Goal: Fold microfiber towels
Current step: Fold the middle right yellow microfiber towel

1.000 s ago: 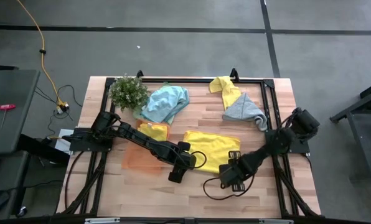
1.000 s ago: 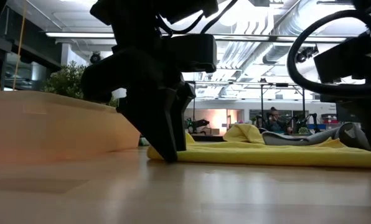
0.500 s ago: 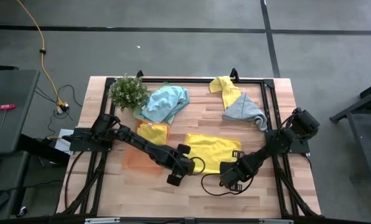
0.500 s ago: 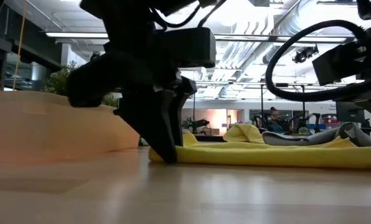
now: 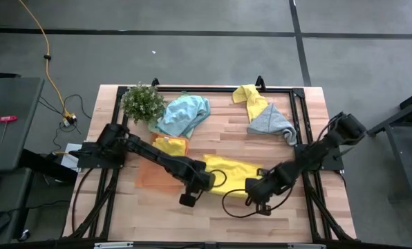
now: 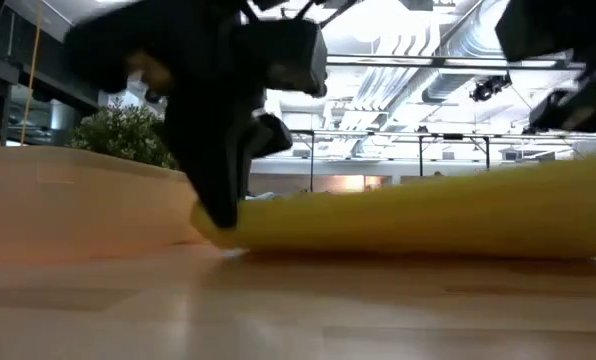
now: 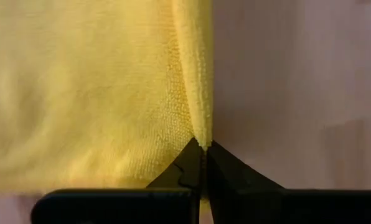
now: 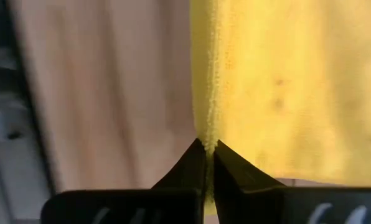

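Both grippers, left [image 7: 201, 149] and right [image 8: 205, 146], are clenched on the near corners of the yellow towel [image 5: 233, 168] at mid-counter [image 5: 213, 214]. First fold barely begun; teal towel [image 5: 185, 114], grey towel [image 5: 269, 121] and the yellow one at the back unfolded.

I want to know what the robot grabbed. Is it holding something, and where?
Yes. Both grippers pinch the yellow towel by its near edge: the left gripper at one corner, the right gripper at the other.
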### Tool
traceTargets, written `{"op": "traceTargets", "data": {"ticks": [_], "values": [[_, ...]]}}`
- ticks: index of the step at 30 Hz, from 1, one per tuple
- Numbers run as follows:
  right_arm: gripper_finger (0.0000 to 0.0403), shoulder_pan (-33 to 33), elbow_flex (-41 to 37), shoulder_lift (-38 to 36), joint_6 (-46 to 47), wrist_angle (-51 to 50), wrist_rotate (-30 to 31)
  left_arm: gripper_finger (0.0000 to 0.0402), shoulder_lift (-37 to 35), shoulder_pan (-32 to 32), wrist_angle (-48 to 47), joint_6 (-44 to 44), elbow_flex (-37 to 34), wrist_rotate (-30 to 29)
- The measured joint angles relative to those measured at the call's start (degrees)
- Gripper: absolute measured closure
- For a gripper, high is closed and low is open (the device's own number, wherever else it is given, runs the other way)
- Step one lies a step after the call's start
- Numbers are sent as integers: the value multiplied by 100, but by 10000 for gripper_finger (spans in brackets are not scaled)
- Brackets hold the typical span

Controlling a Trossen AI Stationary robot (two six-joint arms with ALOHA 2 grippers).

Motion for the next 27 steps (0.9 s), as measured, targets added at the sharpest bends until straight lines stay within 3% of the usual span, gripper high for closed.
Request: {"op": "traceTargets", "data": {"ticks": [8,18,27], "values": [[402,-379,-2,-515,498,-588,54,400,-309,574,-90,-241,-9,327],[403,-593,-2,-355,902,-1020,93,401,-309,1351,255,-629,-9,425],[403,-569,0,-42,1893,-1052,218,401,-287,1692,489,-645,-20,375]]}}
